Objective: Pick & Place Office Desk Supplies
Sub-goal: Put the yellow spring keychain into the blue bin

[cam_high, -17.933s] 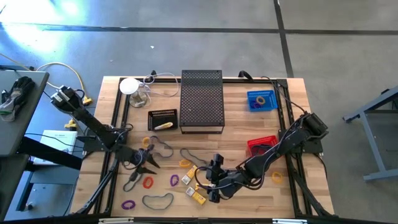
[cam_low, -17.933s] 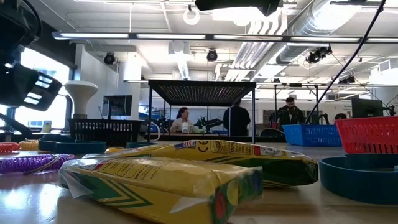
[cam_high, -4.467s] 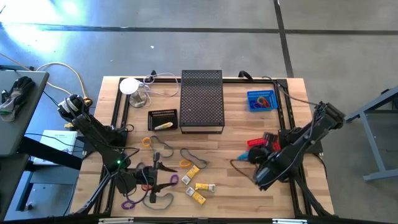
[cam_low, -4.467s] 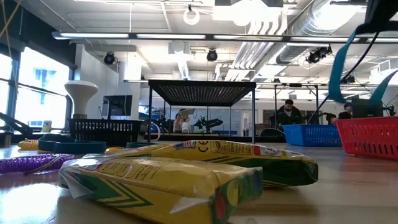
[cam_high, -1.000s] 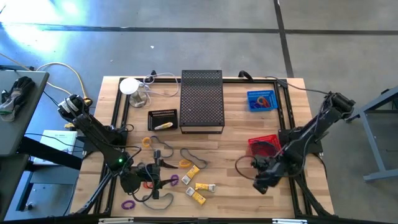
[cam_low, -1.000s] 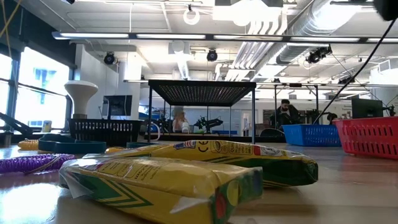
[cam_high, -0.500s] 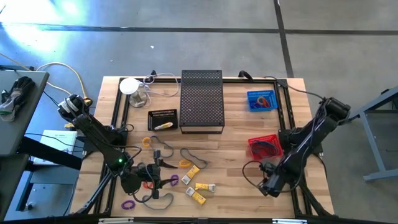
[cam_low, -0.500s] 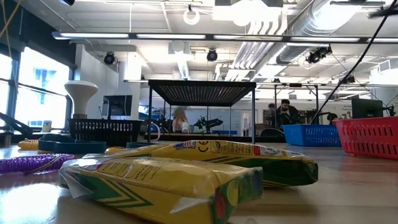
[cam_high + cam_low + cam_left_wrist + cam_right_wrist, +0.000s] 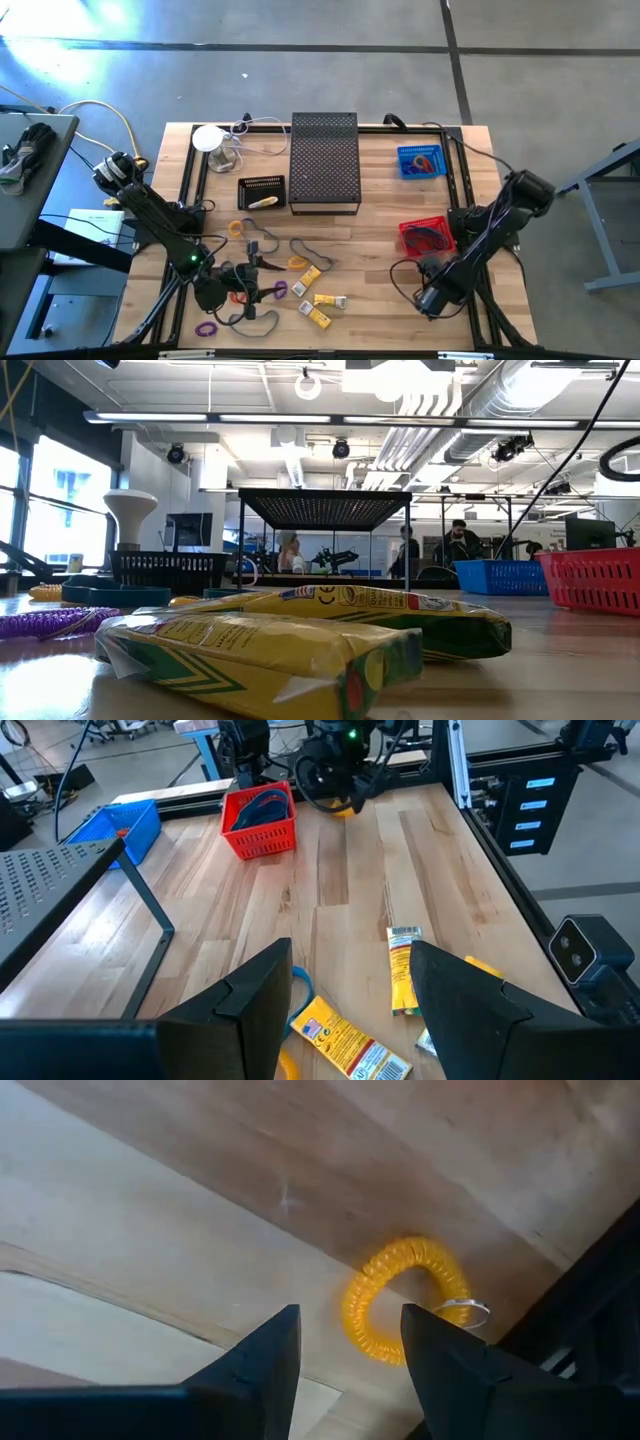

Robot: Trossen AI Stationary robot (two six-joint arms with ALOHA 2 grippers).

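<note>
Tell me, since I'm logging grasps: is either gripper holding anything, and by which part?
Nothing is held. The right gripper hangs open above an orange coil loop lying on the table. The left gripper is open too, nothing between its jaws.

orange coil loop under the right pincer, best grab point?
Judging by the right wrist view, take the orange coil loop across one side of its ring, on the arc away from the small metal ring at its edge. It lies flat on the wooden table, so come straight down with one finger inside the loop and one outside. The right pincer is open above it.
</note>
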